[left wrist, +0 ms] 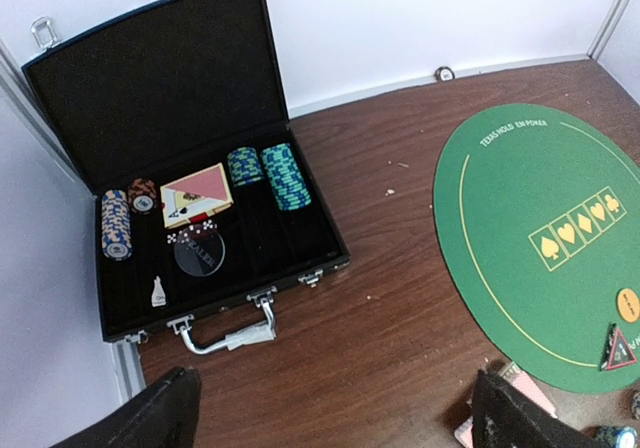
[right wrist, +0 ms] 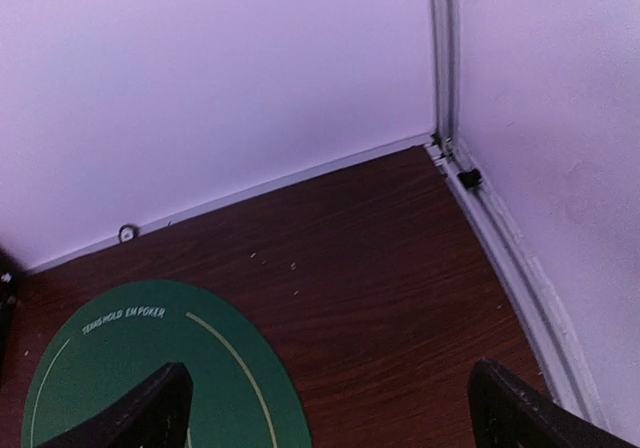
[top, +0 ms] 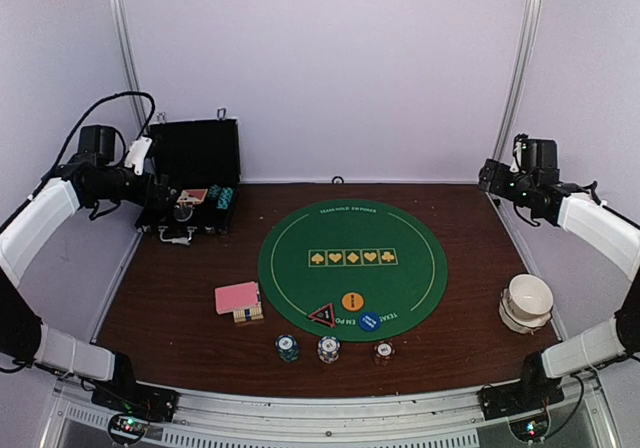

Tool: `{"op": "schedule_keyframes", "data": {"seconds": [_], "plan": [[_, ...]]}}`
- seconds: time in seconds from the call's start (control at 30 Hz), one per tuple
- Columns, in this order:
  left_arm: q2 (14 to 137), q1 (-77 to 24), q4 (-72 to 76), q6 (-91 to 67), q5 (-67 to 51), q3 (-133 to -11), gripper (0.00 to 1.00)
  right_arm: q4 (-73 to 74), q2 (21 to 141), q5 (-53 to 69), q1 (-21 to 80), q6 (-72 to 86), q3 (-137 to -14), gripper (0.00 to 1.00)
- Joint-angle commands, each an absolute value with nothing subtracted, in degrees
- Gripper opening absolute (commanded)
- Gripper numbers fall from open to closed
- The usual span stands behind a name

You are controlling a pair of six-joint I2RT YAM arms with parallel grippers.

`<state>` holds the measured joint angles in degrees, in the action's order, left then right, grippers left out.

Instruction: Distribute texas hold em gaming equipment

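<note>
From above, the left claw (top: 148,186) hangs at the left edge of the open black case (top: 200,153). The right claw (top: 488,176) sits high at the far right, with white dishes (top: 527,301) nearer the bases below it. Well away from both claws, toward the arm bases, three small chip stacks (top: 329,348), a pink-backed deck (top: 237,296), the orange button (top: 352,301), the blue button (top: 370,321) and the triangle marker (top: 322,315) lie on or just beside the near rim of the green mat (top: 410,268). In the left wrist view the fingers (left wrist: 150,413) are spread wide with nothing between them. Ahead and slightly left, the case holds rows of teal chips (left wrist: 285,176), a striped row (left wrist: 116,224), a card pack (left wrist: 197,196) and a clear disc (left wrist: 199,253). The chips look stiff, dense and smooth, and a row would likely spill if squeezed at its middle, so pinching across its two end faces seems safest. The cards look thin and slippery and are best taken as a block by the long edges. In the right wrist view the fingers (right wrist: 140,418) are likewise wide apart and empty, with only the mat's far edge ahead-left and bare wood.
</note>
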<state>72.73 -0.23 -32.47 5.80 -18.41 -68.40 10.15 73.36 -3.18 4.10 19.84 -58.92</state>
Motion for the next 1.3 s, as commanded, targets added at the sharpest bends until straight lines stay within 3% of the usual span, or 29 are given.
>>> {"op": "schedule_keyframes", "data": {"seconds": [0.0, 0.27, 0.53, 0.93, 1.27], "plan": [[71.97, 0.79, -43.86, 5.19, -18.86, -73.54, 0.98, 13.76, 70.85, 5.65, 13.12, 22.3, -59.44, 0.99], [71.44, 0.89, -47.03, 4.75, -18.82, -76.3, 0.98, 23.16, 81.13, -4.4, 38.55, 24.2, -67.3, 1.0], [72.54, 0.88, -48.43, 4.97, -19.76, -76.8, 0.98, 31.58, 99.73, -7.88, 56.46, 26.52, -79.35, 0.87], [72.29, 0.89, -50.74, 5.98, -20.56, -77.43, 0.98, 36.94, 112.92, -7.45, 63.66, 29.58, -86.33, 0.64], [72.86, 0.88, -53.38, 6.04, -22.03, -80.45, 0.98, 38.34, 114.81, -4.29, 64.15, 30.98, -84.62, 0.67]]}}
